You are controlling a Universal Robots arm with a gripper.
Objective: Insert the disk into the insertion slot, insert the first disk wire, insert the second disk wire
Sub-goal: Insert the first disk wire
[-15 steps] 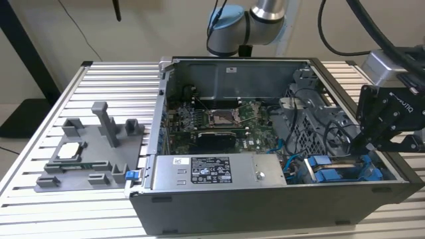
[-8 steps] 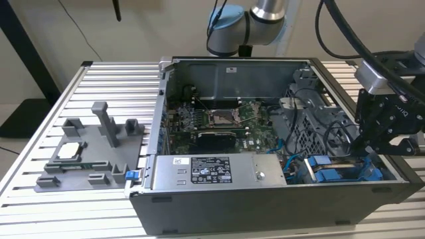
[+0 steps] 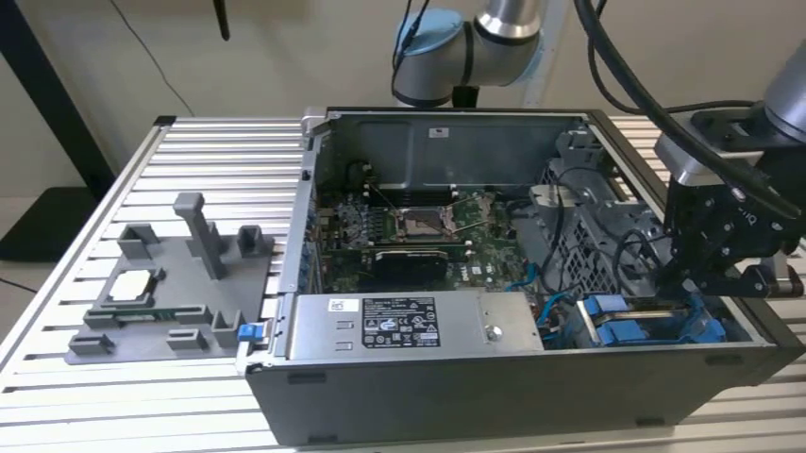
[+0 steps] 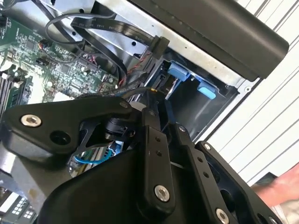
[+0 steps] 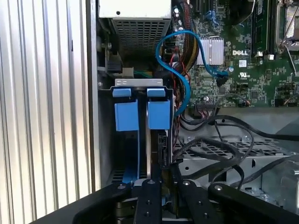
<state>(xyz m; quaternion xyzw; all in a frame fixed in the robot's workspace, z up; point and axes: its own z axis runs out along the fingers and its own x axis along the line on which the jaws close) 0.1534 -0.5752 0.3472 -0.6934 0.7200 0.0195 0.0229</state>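
The insertion slot (image 3: 636, 328) is the dark bay with blue fittings at the near corner of the open computer case, on the exterior view's right. In the first wrist view the disk (image 5: 162, 148) sits in the slot between two blue brackets (image 5: 140, 115), its black connector edge facing me. My gripper (image 3: 690, 283) hangs over the bay. In the second wrist view its fingers (image 4: 154, 140) come together at the tip (image 4: 153, 97) around a small black plug of a disk wire, right at the disk's edge. A second black flat wire with its plug (image 4: 159, 44) hangs loose above.
The green motherboard with its silver socket (image 3: 416, 222) fills the case's middle. The power supply (image 3: 403, 326) lies along the near wall. A blue cable (image 5: 184, 65) loops beside the bay, with black cables over a perforated cage (image 5: 219, 151). A grey fixture (image 3: 176, 283) stands on the slatted table.
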